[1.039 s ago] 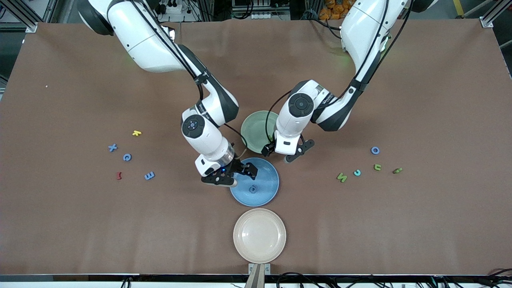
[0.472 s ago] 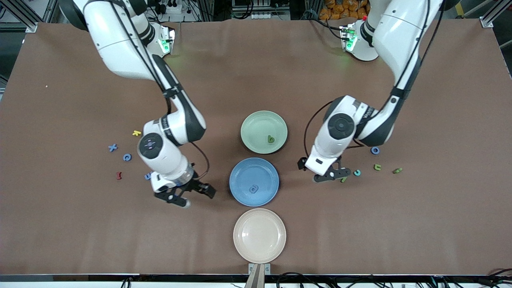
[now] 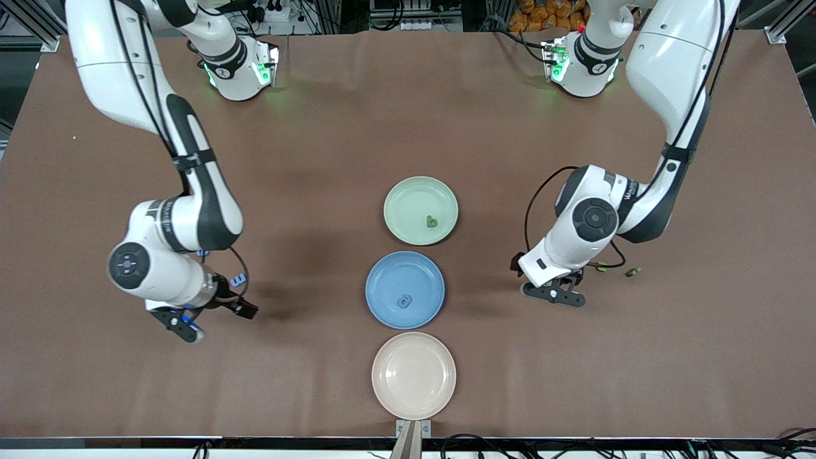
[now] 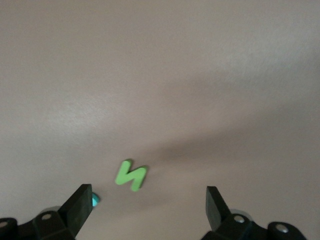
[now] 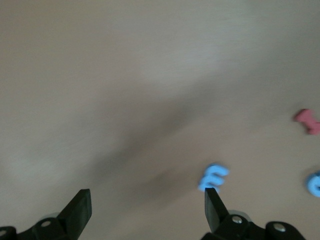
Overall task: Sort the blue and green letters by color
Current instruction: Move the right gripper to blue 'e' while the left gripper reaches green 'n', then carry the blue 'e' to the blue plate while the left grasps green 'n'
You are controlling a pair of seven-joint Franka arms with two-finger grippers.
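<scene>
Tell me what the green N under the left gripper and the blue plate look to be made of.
Green N: probably foam or soft plastic, matte; it looks thick, with a visible side edge and no glare. Blue plate: likely hard plastic or glazed ceramic, smooth with a soft sheen and a raised rim; I cannot tell which.

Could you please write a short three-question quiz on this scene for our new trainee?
1. True or false: the green plate holds a green letter.
2. Which plate holds nothing: A green, B blue, C cream?
3. Fill in: both the left gripper and the right gripper are ____.

Key: 1 true; 2 C; 3 open.
</scene>
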